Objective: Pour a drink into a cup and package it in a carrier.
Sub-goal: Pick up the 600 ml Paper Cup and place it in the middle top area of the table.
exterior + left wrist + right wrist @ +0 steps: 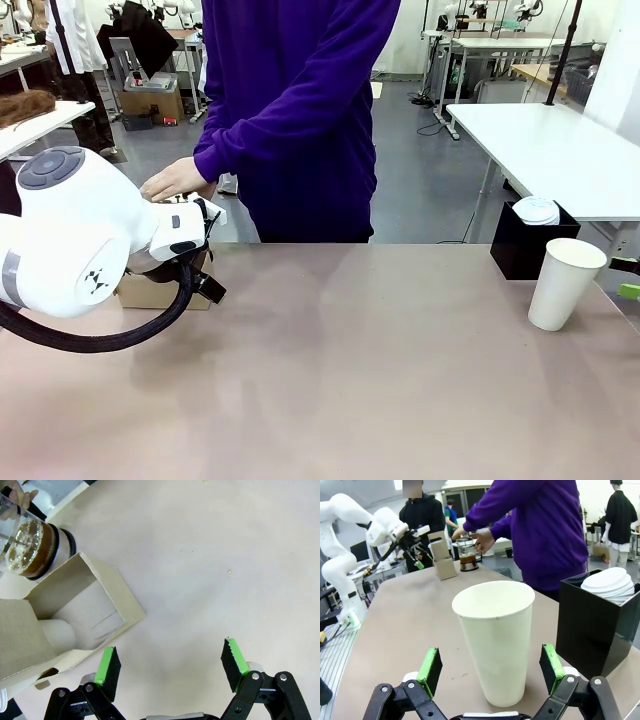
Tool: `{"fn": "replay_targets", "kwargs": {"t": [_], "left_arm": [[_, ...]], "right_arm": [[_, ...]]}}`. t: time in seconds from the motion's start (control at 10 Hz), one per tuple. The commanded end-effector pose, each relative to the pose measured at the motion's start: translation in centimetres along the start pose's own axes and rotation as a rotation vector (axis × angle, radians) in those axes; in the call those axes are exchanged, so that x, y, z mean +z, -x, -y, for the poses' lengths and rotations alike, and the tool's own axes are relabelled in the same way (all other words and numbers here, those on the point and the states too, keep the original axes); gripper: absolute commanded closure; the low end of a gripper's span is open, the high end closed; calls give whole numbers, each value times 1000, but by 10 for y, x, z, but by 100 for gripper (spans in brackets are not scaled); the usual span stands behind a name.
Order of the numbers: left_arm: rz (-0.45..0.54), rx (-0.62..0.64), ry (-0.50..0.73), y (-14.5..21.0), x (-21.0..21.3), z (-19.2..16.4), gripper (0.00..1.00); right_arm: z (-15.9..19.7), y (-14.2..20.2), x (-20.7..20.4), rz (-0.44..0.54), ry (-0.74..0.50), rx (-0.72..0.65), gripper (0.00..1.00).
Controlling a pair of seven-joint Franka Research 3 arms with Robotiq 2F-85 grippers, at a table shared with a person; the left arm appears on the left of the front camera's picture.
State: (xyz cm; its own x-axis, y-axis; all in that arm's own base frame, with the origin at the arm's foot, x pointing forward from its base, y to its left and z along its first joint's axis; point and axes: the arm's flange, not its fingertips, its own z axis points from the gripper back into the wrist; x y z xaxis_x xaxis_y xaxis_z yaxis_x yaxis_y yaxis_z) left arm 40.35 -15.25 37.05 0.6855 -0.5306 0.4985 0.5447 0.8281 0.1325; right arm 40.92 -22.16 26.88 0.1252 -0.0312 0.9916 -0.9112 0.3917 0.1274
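The cup point(565, 283) stands upright near the right edge of the desk point(350, 380), just in front of a black box point(520, 250) that holds a stack of white lids point(537, 210). The right gripper point(492, 667) is spread wide and grasps nothing: its green pads point(431, 669) are still short of the cup, not yet on either side of it. Near the far left corner sits the brown cardboard carrier point(120, 597). Beside it is a clear jug point(20, 540) with the dark drink point(42, 562) inside, and a person's hand point(482, 540) rests on the jug. The left gripper point(170, 662) hangs above bare desk just beside the carrier, jaws released and empty.
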Motion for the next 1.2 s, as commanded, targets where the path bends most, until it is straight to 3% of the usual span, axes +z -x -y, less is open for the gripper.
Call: {"fn": "replay_targets", "kwargs": {"t": [0.0,0.7,1.1], "left_arm": [[1,2,1,0,0,0,0],[1,2,1,0,0,0,0],[1,2,1,0,0,0,0]], "right_arm": [[-4,7,-14,0,21,39,0],[-4,22,-53,27,115,16,0],[-3,27,-73,6,100,14,0]]}}
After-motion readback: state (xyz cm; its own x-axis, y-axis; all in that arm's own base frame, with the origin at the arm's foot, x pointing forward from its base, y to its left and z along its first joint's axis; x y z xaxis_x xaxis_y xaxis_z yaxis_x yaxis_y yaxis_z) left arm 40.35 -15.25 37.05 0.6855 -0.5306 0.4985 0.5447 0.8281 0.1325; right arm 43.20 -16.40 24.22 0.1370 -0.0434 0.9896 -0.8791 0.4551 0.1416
